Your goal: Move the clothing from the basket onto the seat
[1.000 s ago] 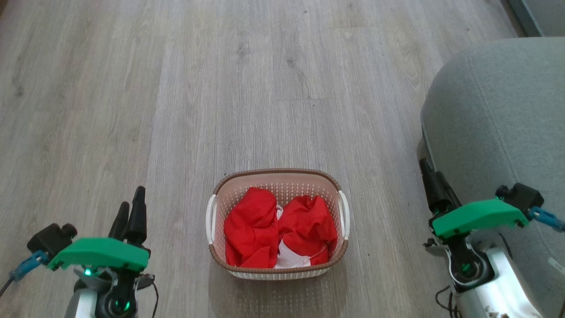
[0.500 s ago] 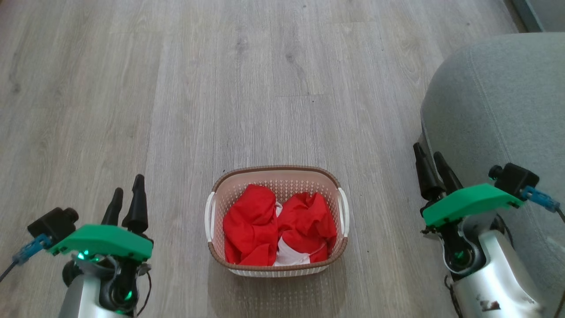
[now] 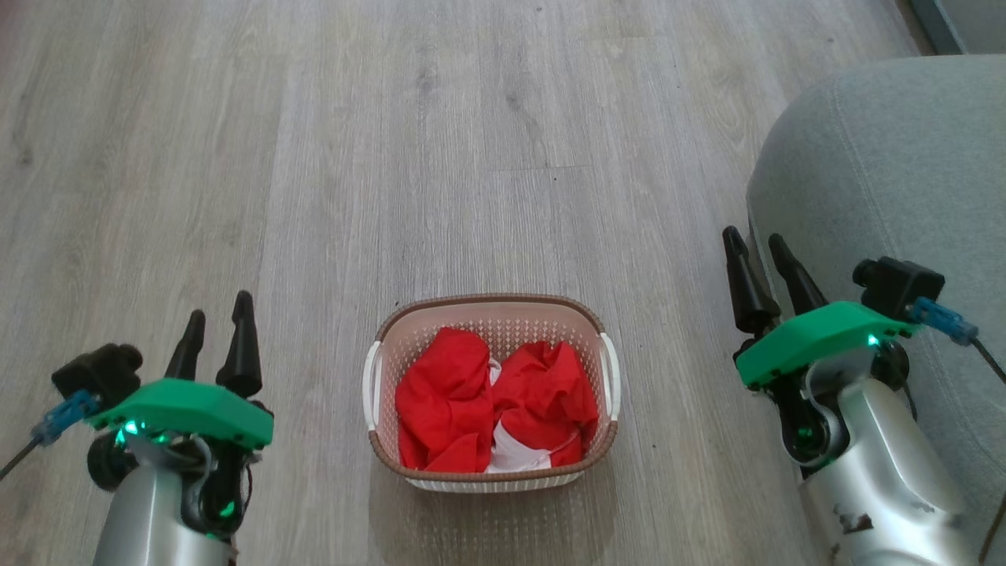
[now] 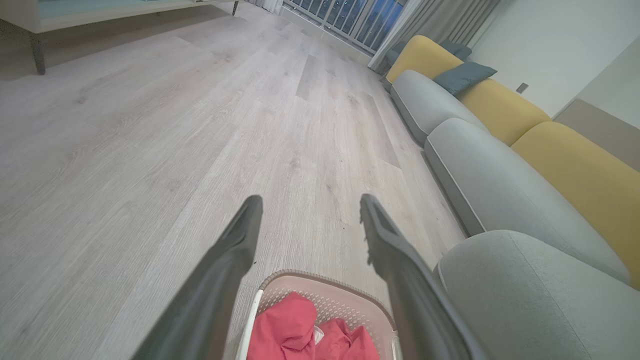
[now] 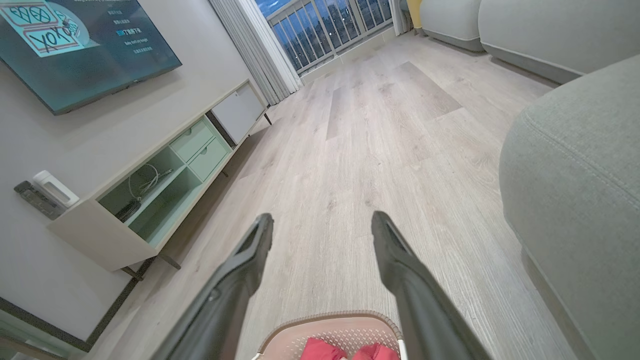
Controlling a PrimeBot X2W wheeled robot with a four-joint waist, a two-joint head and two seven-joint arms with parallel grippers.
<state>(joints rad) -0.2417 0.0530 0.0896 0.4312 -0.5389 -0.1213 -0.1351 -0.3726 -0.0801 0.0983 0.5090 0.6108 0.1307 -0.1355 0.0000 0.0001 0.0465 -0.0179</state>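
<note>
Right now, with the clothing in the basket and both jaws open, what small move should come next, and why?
Probably swing the right arm inward and lower its open jaws over the clothing. The clothing lies in the basket, that arm's jaws stand open and empty beside it, and the seat is on the right, so that arm likely has the shorter carry.

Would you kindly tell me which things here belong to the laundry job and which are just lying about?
For the job: the clothing, the basket holding it, the seat, the open left gripper and right gripper.
Just about: the television, the cabinet below it, the yellow backrests, the blue cushion.
</note>
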